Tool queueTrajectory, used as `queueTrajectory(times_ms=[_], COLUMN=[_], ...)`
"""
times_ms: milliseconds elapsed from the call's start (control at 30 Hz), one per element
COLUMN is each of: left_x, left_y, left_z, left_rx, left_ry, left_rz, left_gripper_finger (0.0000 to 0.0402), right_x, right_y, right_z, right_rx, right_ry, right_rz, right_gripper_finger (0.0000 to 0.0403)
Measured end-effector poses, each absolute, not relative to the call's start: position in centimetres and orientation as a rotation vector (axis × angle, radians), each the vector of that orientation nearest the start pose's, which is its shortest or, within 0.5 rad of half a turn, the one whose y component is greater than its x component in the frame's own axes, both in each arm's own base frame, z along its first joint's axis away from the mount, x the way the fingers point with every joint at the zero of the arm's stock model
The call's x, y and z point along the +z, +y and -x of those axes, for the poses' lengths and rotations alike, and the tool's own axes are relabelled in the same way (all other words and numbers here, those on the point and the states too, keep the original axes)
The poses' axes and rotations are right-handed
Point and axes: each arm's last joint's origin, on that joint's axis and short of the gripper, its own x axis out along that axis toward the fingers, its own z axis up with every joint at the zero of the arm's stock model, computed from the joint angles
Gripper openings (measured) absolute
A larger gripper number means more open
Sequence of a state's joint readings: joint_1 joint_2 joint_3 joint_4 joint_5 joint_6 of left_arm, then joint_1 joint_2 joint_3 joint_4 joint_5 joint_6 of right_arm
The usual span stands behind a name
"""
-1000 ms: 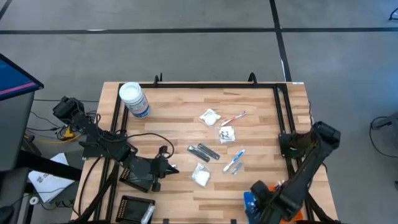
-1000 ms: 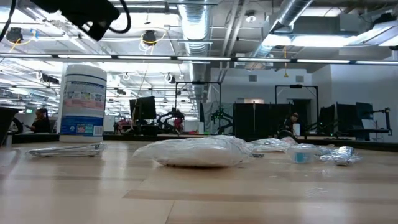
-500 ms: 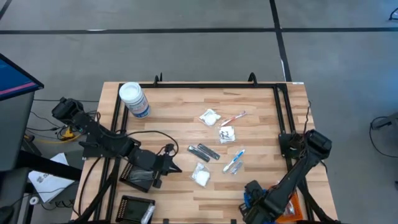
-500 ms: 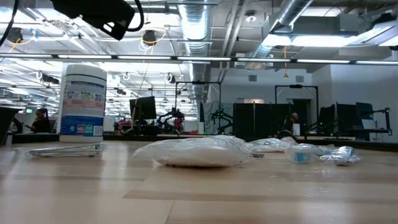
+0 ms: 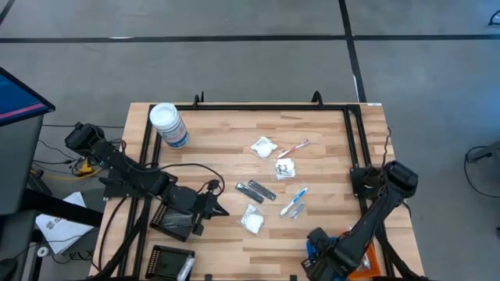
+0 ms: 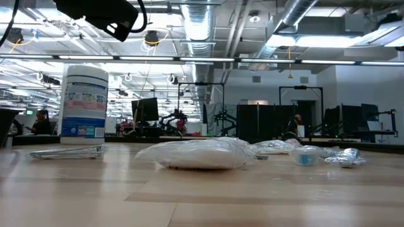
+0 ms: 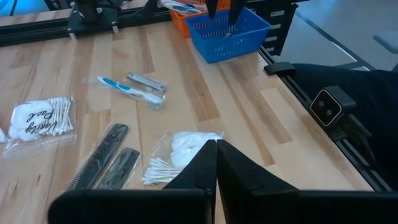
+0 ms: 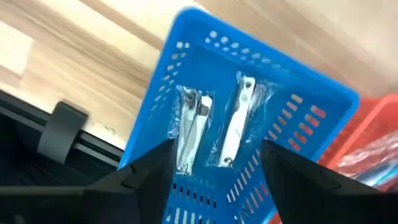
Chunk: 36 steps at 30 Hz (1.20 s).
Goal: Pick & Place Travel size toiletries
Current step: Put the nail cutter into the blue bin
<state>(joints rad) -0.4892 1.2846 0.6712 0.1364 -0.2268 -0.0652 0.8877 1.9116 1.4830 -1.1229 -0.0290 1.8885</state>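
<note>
Travel size toiletries lie mid-table: white sachets (image 5: 263, 147) (image 5: 251, 219), a printed sachet (image 5: 285, 168), two dark combs (image 5: 256, 190), a red toothbrush (image 5: 294, 147) and a blue toothbrush (image 5: 294, 203). My left gripper (image 5: 223, 209) hovers shut just left of the near sachet (image 7: 186, 148). My right gripper (image 8: 217, 180) stands open above the blue basket (image 8: 261, 106) at the table's near right. Two wrapped silvery clippers (image 8: 193, 124) (image 8: 239, 121) lie on the basket's floor, and nothing is between the fingers.
A white-lidded jar (image 5: 168, 125) stands at the far left. Black trays (image 5: 168, 222) (image 5: 172, 261) sit at the near left under my left arm. An orange basket (image 7: 186, 11) stands beside the blue one. A black rail frame (image 5: 355, 140) runs along the table's edges.
My left gripper has moved a little toward the table's right, closer to the near white sachet, still shut. My right arm has shifted slightly over the blue basket, its elbow dropping toward the near edge.
</note>
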Motion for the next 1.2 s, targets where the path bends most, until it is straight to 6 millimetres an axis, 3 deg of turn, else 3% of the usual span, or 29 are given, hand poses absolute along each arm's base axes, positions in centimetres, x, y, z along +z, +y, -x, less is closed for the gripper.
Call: queueTrajectory(times_ms=[300, 500, 667, 867, 1100, 1200], left_x=[22.1, 21.9, 21.2, 20.9, 20.6, 20.7], left_y=[-12.0, -12.3, -12.4, -12.4, -13.3, -13.8], left_z=[-23.7, -23.5, -23.1, -23.0, -22.2, -21.9], left_rx=[-0.240, -0.244, -0.248, -0.237, -0.214, -0.197], left_ry=[0.458, 0.457, 0.441, 0.442, 0.434, 0.423], left_rz=[-0.078, -0.039, 0.002, 0.067, 0.105, 0.111], left_gripper_finger=[0.0001, 0.0001, 0.0001, 0.0001, 0.0001, 0.0001], right_x=[23.6, 25.1, 25.1, 24.9, 25.0, 24.4], right_y=[24.7, 22.5, 19.9, 17.4, 15.1, 14.6], right_z=[-23.3, -24.4, -25.5, -26.6, -27.0, -27.7], right_rx=[-0.692, -0.432, -0.259, -0.103, 0.027, 0.026], right_ry=[1.453, 1.425, 1.524, 1.612, 1.687, 1.650], right_rz=[-0.722, -0.433, -0.126, 0.102, 0.325, 0.324], right_gripper_finger=[0.0212, 0.0183, 0.0153, 0.0118, 0.0096, 0.0092])
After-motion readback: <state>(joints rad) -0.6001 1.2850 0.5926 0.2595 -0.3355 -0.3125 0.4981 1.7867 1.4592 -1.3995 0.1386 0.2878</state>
